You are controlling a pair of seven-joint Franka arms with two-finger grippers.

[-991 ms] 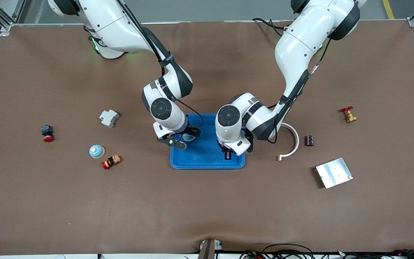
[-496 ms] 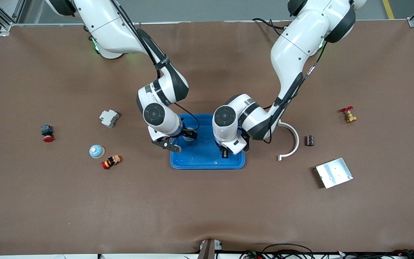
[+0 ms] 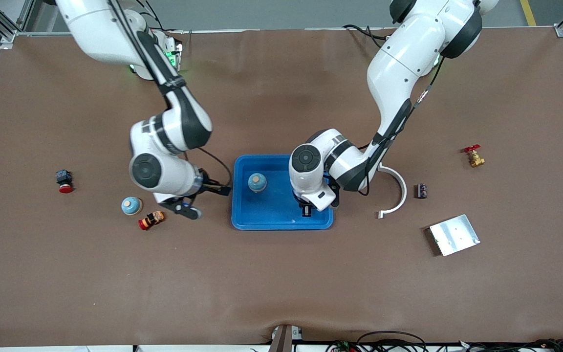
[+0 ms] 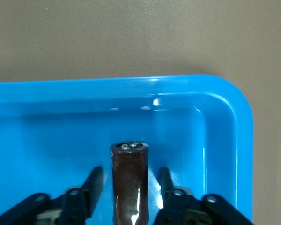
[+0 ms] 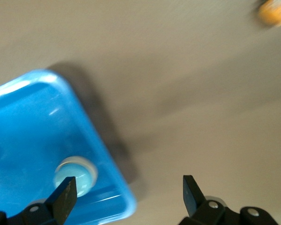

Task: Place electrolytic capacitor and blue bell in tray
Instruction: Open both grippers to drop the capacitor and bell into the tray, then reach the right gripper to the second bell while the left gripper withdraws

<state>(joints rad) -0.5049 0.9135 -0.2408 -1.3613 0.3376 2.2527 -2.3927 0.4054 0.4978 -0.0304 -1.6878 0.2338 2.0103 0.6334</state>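
The bright-blue tray (image 3: 242, 222) lies mid-table. A blue bell (image 3: 257, 182) with a tan knob stands in it on its own, also seen in the right wrist view (image 5: 75, 176) inside the tray (image 5: 33, 117). My right gripper (image 3: 202, 199) is open and empty, over bare table just outside the tray's edge at the right arm's end. My left gripper (image 3: 307, 211) is low in the tray near its corner (image 4: 225, 101). The dark-brown electrolytic capacitor (image 4: 129, 180) sits between its fingers (image 4: 96, 180), with a gap of blue on each side, so the gripper is open.
Toward the right arm's end lie a second blue dome bell (image 3: 131, 206), a red-and-orange part (image 3: 151, 220), a red push button (image 3: 64, 181) and a white breaker (image 3: 148, 160). Toward the left arm's end are a white curved piece (image 3: 399, 193), a small dark part (image 3: 421, 190), a silver plate (image 3: 454, 234) and a brass valve (image 3: 473, 156).
My right gripper let go of the blue bell in the tray and swung out toward the right arm's end. My left gripper's fingers opened off the capacitor.
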